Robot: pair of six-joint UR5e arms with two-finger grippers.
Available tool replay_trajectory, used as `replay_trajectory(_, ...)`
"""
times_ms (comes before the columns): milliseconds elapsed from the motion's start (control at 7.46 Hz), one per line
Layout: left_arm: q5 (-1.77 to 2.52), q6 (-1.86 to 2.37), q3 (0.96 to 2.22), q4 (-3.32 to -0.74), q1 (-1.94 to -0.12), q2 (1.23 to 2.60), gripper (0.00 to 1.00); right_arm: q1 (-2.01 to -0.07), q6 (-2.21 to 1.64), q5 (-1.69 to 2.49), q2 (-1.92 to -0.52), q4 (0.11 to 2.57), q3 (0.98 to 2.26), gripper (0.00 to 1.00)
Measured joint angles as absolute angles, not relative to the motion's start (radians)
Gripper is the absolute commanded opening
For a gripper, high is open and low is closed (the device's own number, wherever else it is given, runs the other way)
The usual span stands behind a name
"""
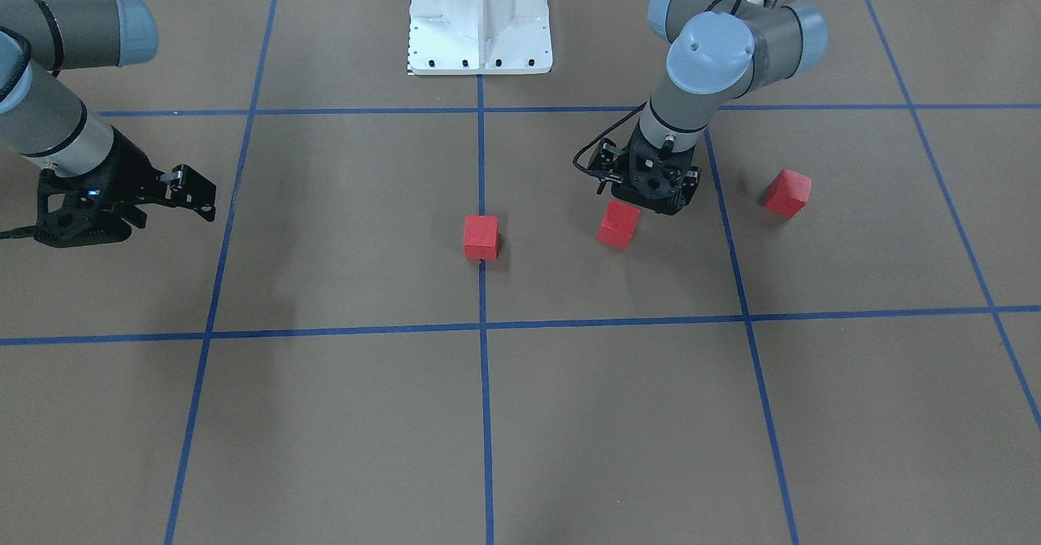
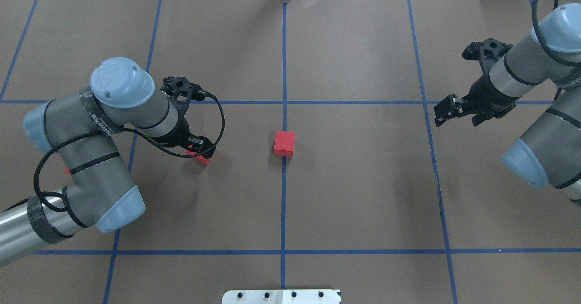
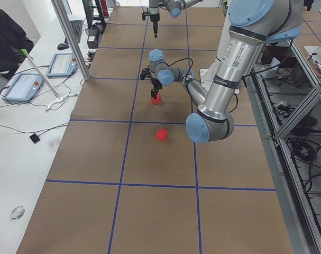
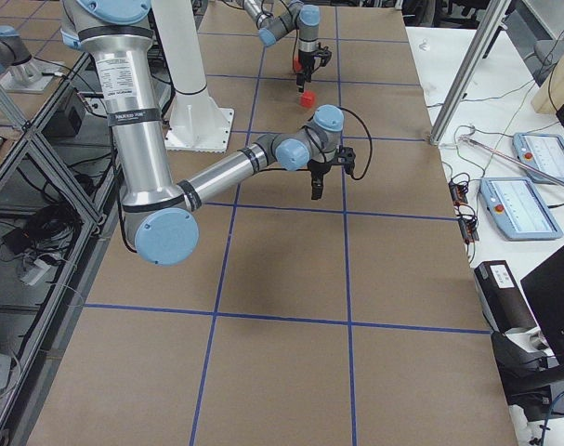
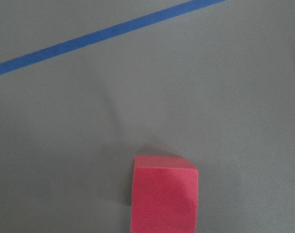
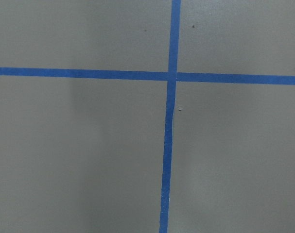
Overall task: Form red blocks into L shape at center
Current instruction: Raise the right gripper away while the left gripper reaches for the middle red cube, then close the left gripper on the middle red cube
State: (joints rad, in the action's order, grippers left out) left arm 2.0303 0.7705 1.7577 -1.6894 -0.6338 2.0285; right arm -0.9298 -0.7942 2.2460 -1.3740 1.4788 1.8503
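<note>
The first red block (image 1: 481,237) sits on the middle blue tape line (image 1: 481,163), about halfway between the bench's robot-side edge and its operator-side edge, in line with the white robot base (image 1: 480,16). The second red block (image 1: 618,224) lies well apart from it toward the bench's left end, inside the grid square next to that line. The third red block (image 1: 786,193) is further out the same way, past the next tape line, and no two blocks touch.

On my feed the left gripper (image 2: 199,149) points straight down over the second block, which shows at the bottom edge of its wrist camera. I cannot tell how far its jaws are parted, but they do not touch the block.

The right gripper (image 1: 195,195) hangs above bare brown bench (image 1: 618,431) toward the right end. Its jaws are spread with nothing between them.
</note>
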Motion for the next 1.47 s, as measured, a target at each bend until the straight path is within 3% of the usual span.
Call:
replay_trajectory(804,1.973,0.763,1.664,-1.697,-0.611,2.097,0.98,-0.929,-0.795,2.246,-1.372,1.479,1.850,1.00)
replay_trajectory(938,1.972,0.762,1.654,-1.698,-0.611,2.099,0.92,-0.928,-0.795,2.246,-1.372,1.479,1.850,1.00)
replay_trajectory(1072,1.972,0.761,1.644,-1.700,-0.611,2.101,0.80,-0.928,-0.797,2.246,-1.371,1.479,1.850,1.00)
replay_trajectory(1206,1.972,0.761,1.639,-1.701,-0.611,2.101,0.57,-0.928,-0.800,2.246,-1.370,1.479,1.850,1.00)
replay_trajectory(1340,1.972,0.761,1.638,-1.701,-0.611,2.102,0.20,-0.927,-0.802,2.246,-1.370,1.478,1.850,1.00)
replay_trajectory(1474,1.972,0.762,1.638,-1.701,-0.611,2.104,0.00,-0.928,-0.804,2.246,-1.370,1.478,1.850,1.00)
